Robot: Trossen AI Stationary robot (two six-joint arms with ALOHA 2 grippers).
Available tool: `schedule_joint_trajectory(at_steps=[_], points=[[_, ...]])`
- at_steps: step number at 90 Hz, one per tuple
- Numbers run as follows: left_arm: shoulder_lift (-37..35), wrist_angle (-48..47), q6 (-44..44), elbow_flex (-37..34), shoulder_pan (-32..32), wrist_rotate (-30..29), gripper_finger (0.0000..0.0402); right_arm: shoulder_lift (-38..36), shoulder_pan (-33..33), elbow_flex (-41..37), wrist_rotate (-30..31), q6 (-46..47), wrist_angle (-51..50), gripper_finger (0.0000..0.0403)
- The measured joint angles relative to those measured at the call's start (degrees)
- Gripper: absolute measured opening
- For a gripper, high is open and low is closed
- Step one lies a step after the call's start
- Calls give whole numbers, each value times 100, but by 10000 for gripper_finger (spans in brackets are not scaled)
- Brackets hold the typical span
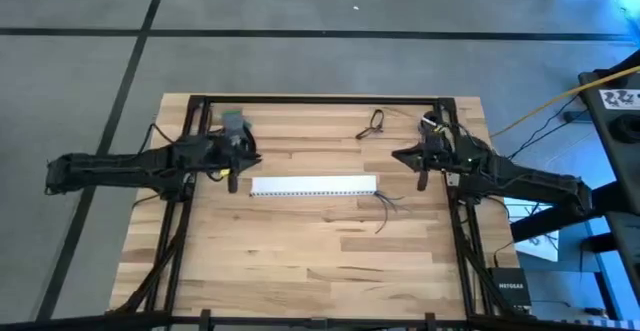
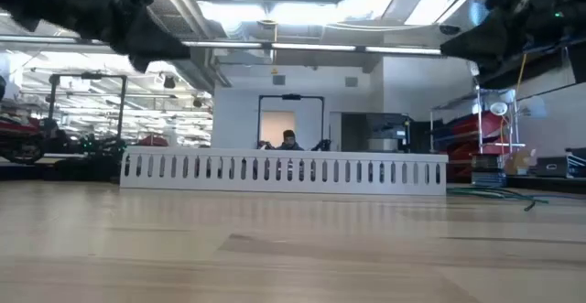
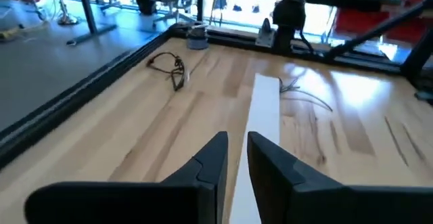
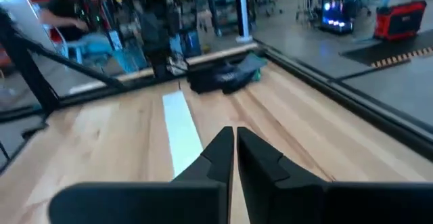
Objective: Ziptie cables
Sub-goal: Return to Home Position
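The cables [image 1: 387,206] show as a few thin dark strands on the wooden table [image 1: 300,271], just beside the 3 o'clock end of the white cable duct [image 1: 313,185]. They splay outward from there toward 4 and 5 o'clock. Whether they run on inside the duct cannot be told, as its top face is closed and plain white. The duct lies flat near the table's centre, its length running from 9 o'clock to 3 o'clock. In the low view its slotted side wall faces the camera and greenish-dark wire lies on the wood to its right.

A separate small loop of dark wire [image 1: 374,123] lies toward 1 o'clock from the duct, near the table's far edge and well apart from the splayed strands.

The left gripper [image 1: 232,179] hangs just off the duct's 9 o'clock end. In its wrist view the two dark fingers [image 3: 211,158] stand a narrow gap apart with nothing between them, and the duct shows through the slit. The right gripper [image 1: 423,178] hangs past the 3 o'clock end, near the strands but apart from them. Its fingers [image 4: 260,153] are drawn almost together and hold nothing.

Beyond the table, a person [image 2: 289,140] shows in the room behind the duct.
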Motion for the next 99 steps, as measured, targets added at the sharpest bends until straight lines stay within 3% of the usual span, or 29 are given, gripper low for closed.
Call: schedule_joint_trajectory(at_steps=[27, 39, 46, 71, 99], points=[[-1285, 592, -466, -984, -465, -12, 43, -1043, 2, -531, 127, 315, 23, 5], [-1802, 1061, -630, -1495, -667, -352, 43, -1425, 2, -784, 269, 419, 148, 5], [-2081, 811, -654, -1538, -721, -435, 43, -1623, 2, -993, 256, 461, 274, 5], [-2936, 164, -469, -1540, -963, -245, 43, -1584, 11, -1324, 80, 445, 517, 5], [-2965, 154, -266, -1540, -957, -278, 43, -1399, 240, -1324, 122, 209, 514, 5]])
